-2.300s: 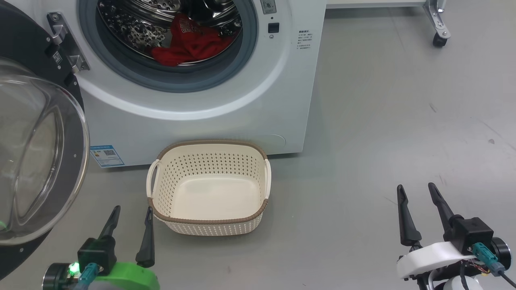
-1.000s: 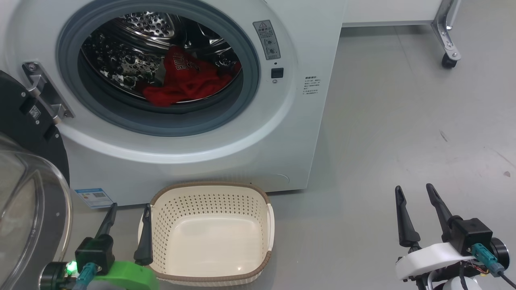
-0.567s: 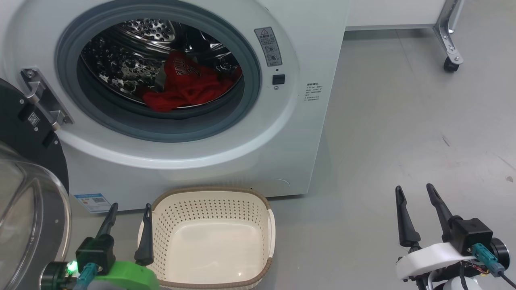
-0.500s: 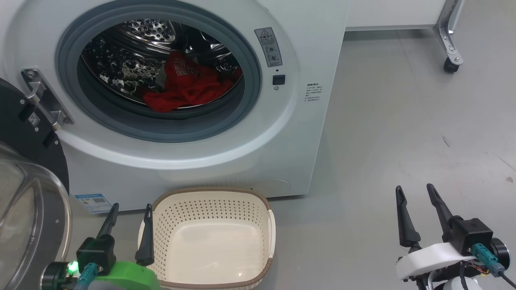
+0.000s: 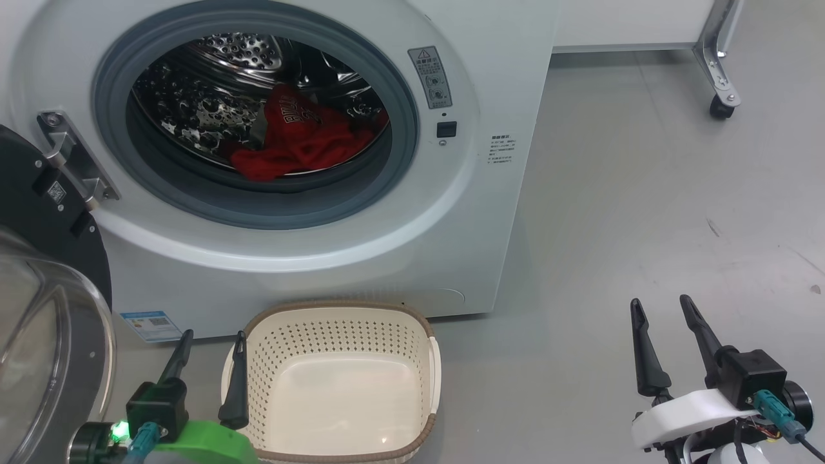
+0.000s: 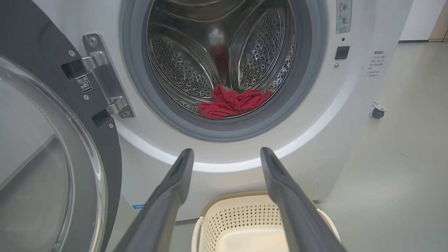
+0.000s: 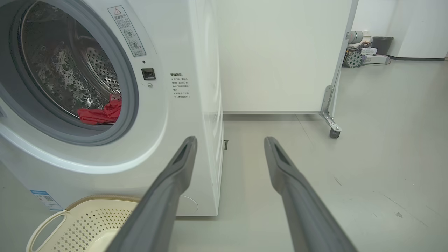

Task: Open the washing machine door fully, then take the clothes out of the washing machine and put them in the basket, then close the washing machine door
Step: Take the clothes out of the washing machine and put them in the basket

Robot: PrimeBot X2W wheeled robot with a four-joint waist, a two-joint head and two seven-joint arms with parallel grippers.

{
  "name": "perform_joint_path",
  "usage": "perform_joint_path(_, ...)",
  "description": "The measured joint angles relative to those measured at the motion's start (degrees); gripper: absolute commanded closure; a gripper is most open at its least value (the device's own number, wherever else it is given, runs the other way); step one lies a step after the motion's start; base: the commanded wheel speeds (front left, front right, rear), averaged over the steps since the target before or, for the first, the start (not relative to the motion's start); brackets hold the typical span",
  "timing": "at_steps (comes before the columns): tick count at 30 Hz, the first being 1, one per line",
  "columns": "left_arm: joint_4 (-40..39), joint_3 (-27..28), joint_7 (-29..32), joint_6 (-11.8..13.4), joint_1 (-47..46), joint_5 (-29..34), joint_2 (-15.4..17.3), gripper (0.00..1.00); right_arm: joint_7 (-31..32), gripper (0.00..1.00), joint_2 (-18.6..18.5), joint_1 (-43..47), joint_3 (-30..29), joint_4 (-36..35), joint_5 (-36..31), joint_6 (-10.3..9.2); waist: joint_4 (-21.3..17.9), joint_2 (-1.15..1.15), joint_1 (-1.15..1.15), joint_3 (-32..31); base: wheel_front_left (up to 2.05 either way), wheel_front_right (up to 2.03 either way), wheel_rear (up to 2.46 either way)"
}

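The white washing machine (image 5: 412, 212) stands ahead, its door (image 5: 45, 322) swung open at the left, black rim and clear glass bowl facing me. Red clothes (image 5: 303, 142) lie at the bottom of the steel drum, also seen as clothes (image 6: 232, 103) and clothes (image 7: 99, 112). The cream basket (image 5: 361, 319) sits on the floor before the machine, with nothing in it. My left gripper (image 5: 213, 338) is open beside the basket's left handle. Far to the right, my right gripper (image 5: 660, 304) is open over bare floor. Both hold nothing.
A white panel on a castor (image 5: 720, 106) stands at the back right. Grey floor (image 5: 644, 212) stretches to the right of the machine. The door hinge (image 5: 71, 154) juts out left of the drum opening. A bin and gear (image 7: 371, 50) sit far off.
I rolled forward over the last seconds, so the machine and basket sit lower in view. Both grippers stay open and almost still in view.
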Motion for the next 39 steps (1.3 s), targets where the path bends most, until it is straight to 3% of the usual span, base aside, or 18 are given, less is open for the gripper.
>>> perform_joint_path(17,1.85,-2.40,3.49,-2.08,-2.09,-1.96,-0.45,0.00,-0.01,0.00,0.08,-0.33,0.68,-1.88,-0.02,0.49,-0.64,0.00,0.00,4.35,0.00,0.00,0.00)
perform_joint_path(30,7.36,-2.90,9.66,-6.12,-18.23,-5.59,-0.90,0.00,-0.27,0.00,0.08,-4.67,1.87,-4.59,-0.20,0.56,-2.22,0.00,0.00,14.31,0.00,0.00,0.00)
perform_joint_path(39,9.09,-0.68,16.33,-7.33,-31.26,-7.30,2.98,0.00,-0.31,0.00,0.20,-8.38,3.05,-5.79,-0.10,0.58,-4.62,0.00,0.00,21.37,0.00,0.00,0.00)
